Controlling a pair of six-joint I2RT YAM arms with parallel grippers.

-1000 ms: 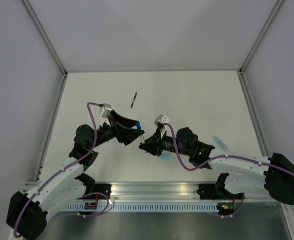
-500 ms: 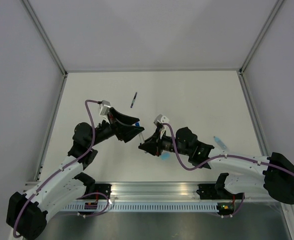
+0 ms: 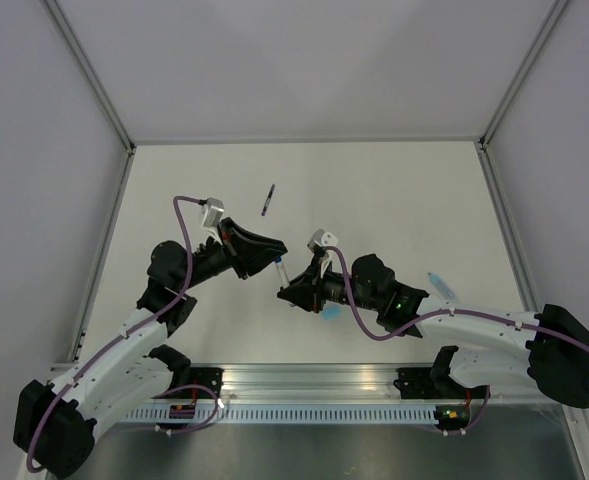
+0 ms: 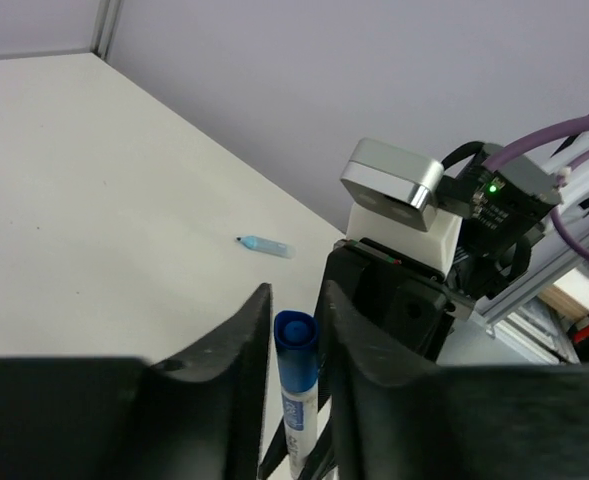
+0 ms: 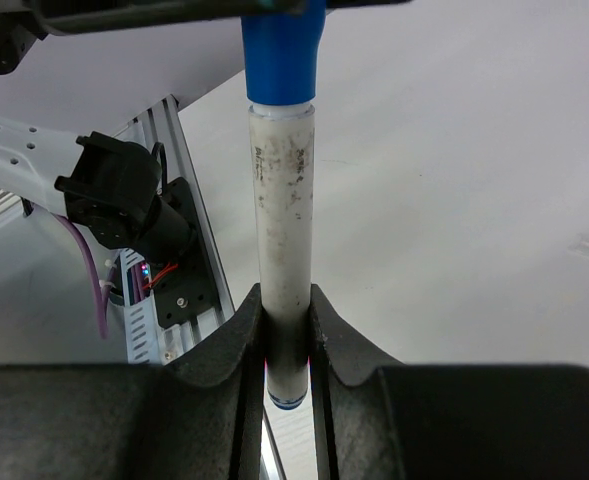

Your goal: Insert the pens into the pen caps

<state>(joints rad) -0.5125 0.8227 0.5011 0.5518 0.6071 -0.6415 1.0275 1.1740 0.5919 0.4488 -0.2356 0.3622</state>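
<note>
A pen with a white barrel and a blue end (image 5: 282, 200) stands gripped between the fingers of my right gripper (image 5: 284, 300), which is shut on its lower barrel. My left gripper (image 4: 296, 296) has both fingers pressed against the pen's blue end (image 4: 297, 350). Seen from above, the two grippers (image 3: 277, 262) (image 3: 292, 290) meet over the table's middle. The dark pen (image 3: 268, 199) lies alone farther back. One pale blue pen lies on the table to the right, and another pale blue piece (image 3: 331, 312) shows under my right wrist.
The right arm's wrist camera block (image 4: 392, 185) sits just beyond my left fingers. An aluminium rail (image 3: 314, 385) runs along the near edge. Grey walls enclose the white table (image 3: 394, 190) on three sides.
My left gripper's jaws have closed in on the pen's blue end, and the left wrist has shifted slightly. The right arm and its pen have stayed put.
</note>
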